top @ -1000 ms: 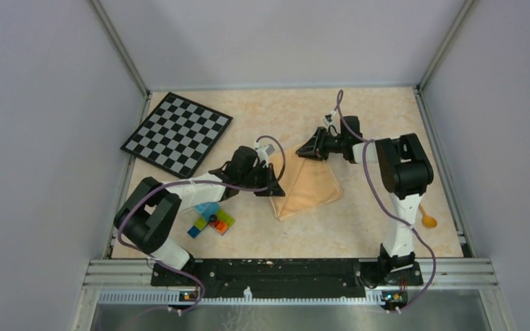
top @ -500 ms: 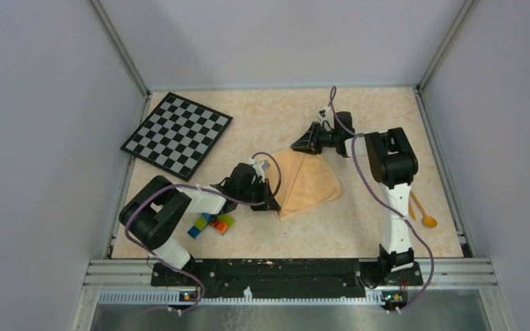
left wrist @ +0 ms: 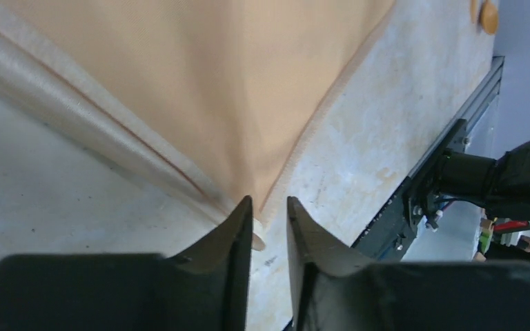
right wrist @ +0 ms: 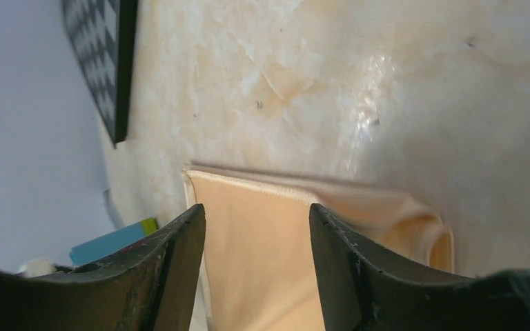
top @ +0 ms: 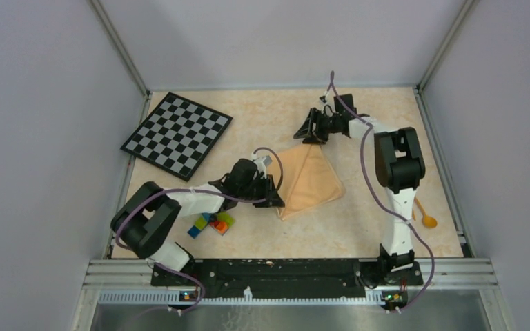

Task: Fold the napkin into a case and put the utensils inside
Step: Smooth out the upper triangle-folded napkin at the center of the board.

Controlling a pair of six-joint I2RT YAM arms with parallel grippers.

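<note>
The counter is being worked around its middle, while the checkered board is being left alone by the far left corner. And the napkin is being let go! It is lying flat near the middle of the counter, a little toward the right edge. It is doubled over into a broad pointed shape, with its tip aimed at the far edge.

A moment ago that far tip was being held by the right gripper. Now that gripper is being drawn off toward the far edge, fingers spread wide, with nothing between them. At the cloth's near left corner, the left gripper, pressed together a second ago, is being eased apart. A narrow gap is showing, with the corner lying right at the fingertips; whether it is being touched cannot be told.

So one fold is being judged as laid. A narrow case is not yet being formed, and more folding is being called for. The utensils are being left waiting by the right edge, well apart from the cloth, and only the spoon is being made out clearly.
</note>
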